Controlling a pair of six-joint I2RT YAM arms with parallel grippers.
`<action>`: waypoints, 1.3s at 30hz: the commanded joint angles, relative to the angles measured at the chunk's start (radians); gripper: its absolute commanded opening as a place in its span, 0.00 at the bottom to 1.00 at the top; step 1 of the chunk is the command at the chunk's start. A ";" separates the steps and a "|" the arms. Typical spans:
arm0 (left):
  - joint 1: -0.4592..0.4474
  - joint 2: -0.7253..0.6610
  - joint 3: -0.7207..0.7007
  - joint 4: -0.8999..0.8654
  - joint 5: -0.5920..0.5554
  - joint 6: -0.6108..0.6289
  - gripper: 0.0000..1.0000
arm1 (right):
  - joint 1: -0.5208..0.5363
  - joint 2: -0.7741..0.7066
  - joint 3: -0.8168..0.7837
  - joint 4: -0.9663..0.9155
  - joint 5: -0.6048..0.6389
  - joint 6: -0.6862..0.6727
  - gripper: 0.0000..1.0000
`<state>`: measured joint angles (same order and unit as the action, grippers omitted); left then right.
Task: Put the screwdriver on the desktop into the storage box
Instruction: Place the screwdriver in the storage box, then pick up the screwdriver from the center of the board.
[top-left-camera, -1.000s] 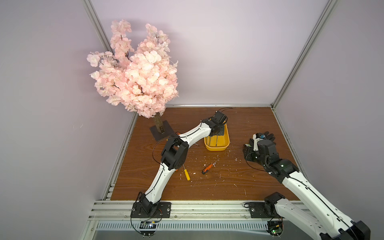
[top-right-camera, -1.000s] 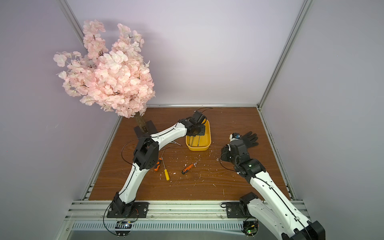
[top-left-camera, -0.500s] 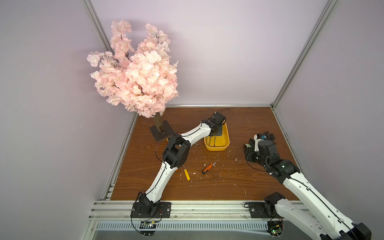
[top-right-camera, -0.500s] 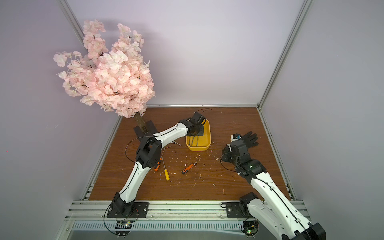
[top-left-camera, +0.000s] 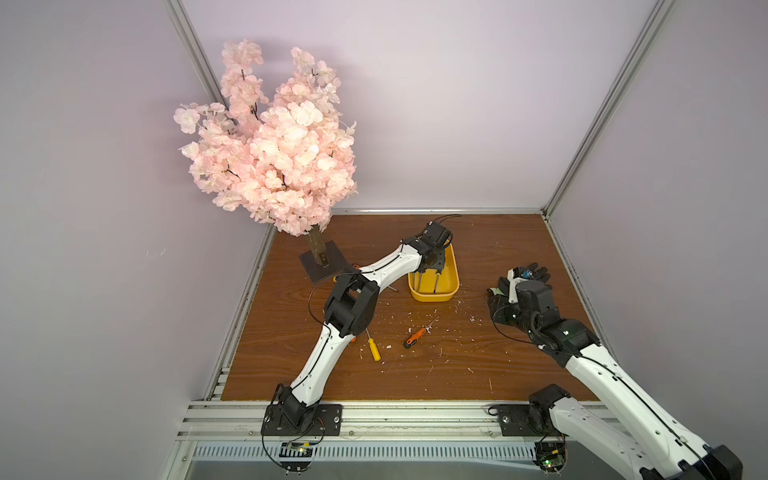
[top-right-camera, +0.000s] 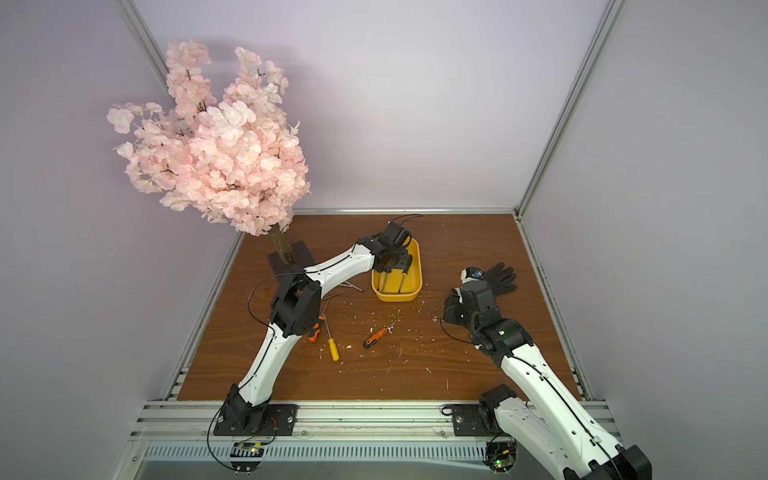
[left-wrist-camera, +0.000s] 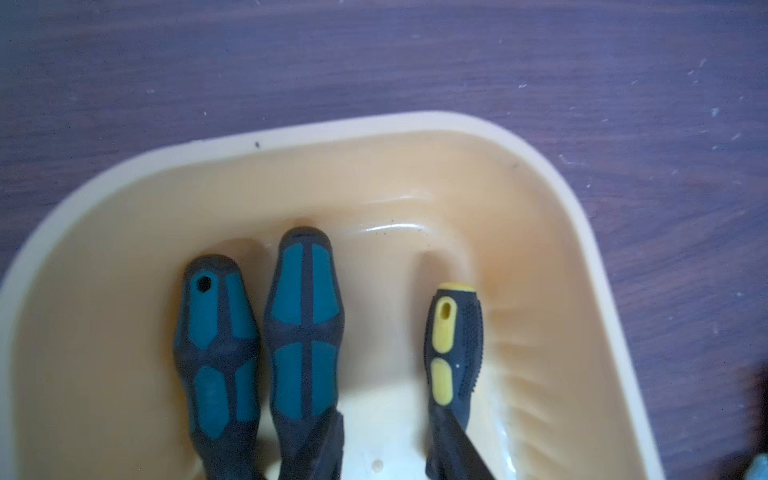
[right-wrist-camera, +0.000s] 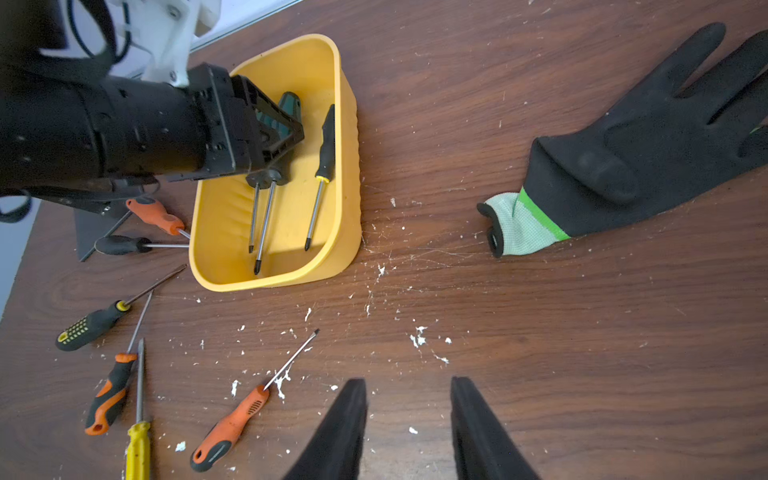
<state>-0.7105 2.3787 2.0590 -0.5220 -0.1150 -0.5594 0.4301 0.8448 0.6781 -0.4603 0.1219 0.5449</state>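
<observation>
Right wrist view shows three screwdrivers (right-wrist-camera: 266, 216) in the shallow yellow plastic storage box (right-wrist-camera: 349, 199), six more screwdrivers (right-wrist-camera: 228, 432) on the brown wood-grain bench (right-wrist-camera: 540, 332), left end effector (right-wrist-camera: 291, 135) and right end effector (right-wrist-camera: 409, 424) parted, empty.

— How many screwdrivers (right-wrist-camera: 328, 141) are in the yellow box (right-wrist-camera: 349, 187)?
— Three. Six more screwdrivers (right-wrist-camera: 230, 428) lie outside the box.
— Any gloves?
— One black glove (right-wrist-camera: 648, 137). There is also one pink tree (top-left-camera: 274, 153) and just one box.
</observation>
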 joint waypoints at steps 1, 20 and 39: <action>0.003 -0.101 -0.012 -0.003 0.004 0.020 0.42 | -0.002 0.012 0.018 0.014 -0.005 -0.038 0.40; -0.025 -0.533 -0.556 0.142 0.019 -0.012 0.49 | -0.001 0.174 0.090 0.152 -0.172 -0.246 0.45; -0.029 -0.919 -1.045 0.243 0.005 -0.116 0.61 | 0.161 0.252 0.069 0.267 -0.297 -0.550 0.46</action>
<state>-0.7334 1.5024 1.0470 -0.2924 -0.0948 -0.6571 0.5766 1.0813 0.7345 -0.2260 -0.1234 0.0784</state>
